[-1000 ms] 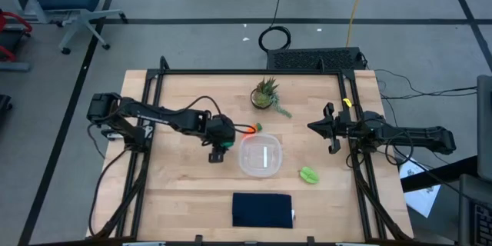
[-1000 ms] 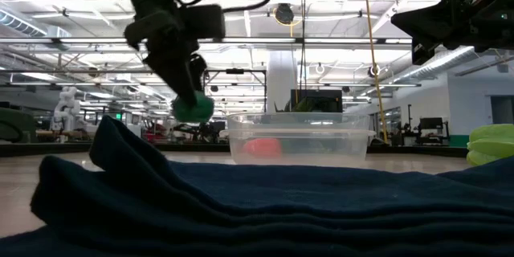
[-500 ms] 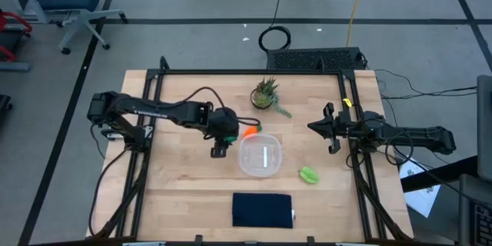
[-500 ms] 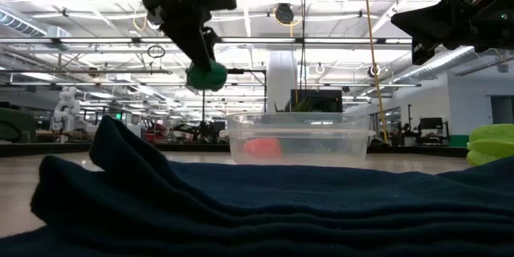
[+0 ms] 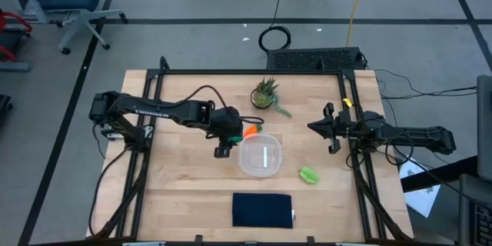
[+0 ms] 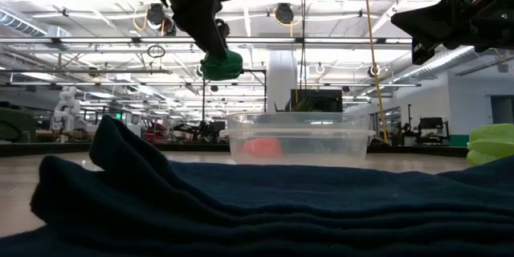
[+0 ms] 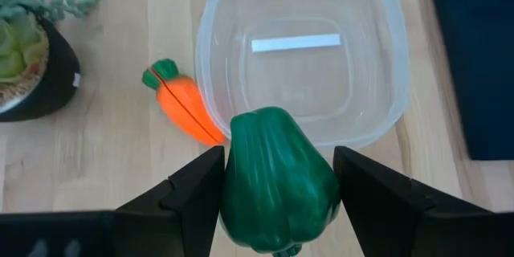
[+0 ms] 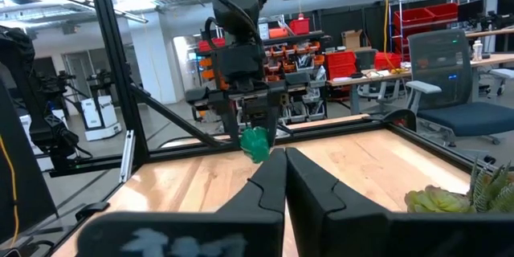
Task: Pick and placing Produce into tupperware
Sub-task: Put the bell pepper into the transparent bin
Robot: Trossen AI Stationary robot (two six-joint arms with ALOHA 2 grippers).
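My left gripper [image 7: 277, 201] is shut on a dark green rounded lump of produce [image 7: 277, 173], up in the air just left of the clear tupperware [image 5: 260, 171]. In the low view the lump [image 6: 222, 66] hangs above the tupperware's rim [image 6: 337, 135]. The orange carrot [image 7: 183, 104] lies on the table against the tupperware's far-left corner. A light yellow-green leaf piece [image 5: 309, 174] lies to the right of the tupperware. My right gripper [image 5: 311, 127] waits shut at the table's right side. My left gripper pinches the green lump by two opposite sides [image 7: 233, 185] between its two fingers [image 7: 189, 201]. The fingers slant down from the table's left side. In the low view the lump [image 6: 222, 66] sits at the fingers' free ends, lifted clear of the table.
A spiky potted plant [image 5: 265, 94] stands at the far middle of the table. A dark navy cloth [image 5: 262, 210] lies by the near edge and fills the foreground of the low view. Black frame rails run along the table's left and right sides.
My left gripper has gone up with the green lump and a little toward the tupperware, staying shut on it. The lump now hangs higher above the table than the tupperware's rim.
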